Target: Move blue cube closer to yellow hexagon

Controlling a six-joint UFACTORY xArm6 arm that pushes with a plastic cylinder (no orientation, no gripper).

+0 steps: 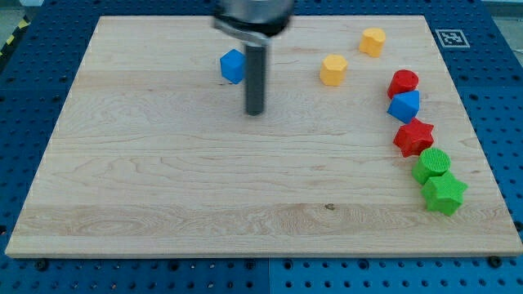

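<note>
Looking down at the camera view, a big wooden board (163,188) lies on a blue table with holes (33,278). The board has lots of bare wood in the middle, at the view's left and along the view's bottom. All the blocks sit near the view's top or down the view's right side.

No box, bowl or tray shows here, so nothing sits inside anything. The blocks just lie flat on the wood.

The blue cube (233,66) sits near the view's top, a bit left of the middle. It looks small and bright blue, turned so one corner points at the view's bottom. It stands alone with bare wood all around it.

My tip (256,112) rests on the board just to the right of the blue cube and a little lower. It is near the cube, but I cannot tell if the rod touches it. The rod has no claw, so nothing is open, closed or held.

The yellow hexagon (333,70) lies to the right of the blue cube, with open wood between them. A second yellow block (373,41) sits up and to the right of it, near the board's top edge.

Down the view's right side runs a curved row. First a red block (403,82), touching another blue block (404,106), then a red star (413,136), a round green block (431,165) and a green star (444,194). A black and white tag (450,37) sits just off the board's top right corner.
</note>
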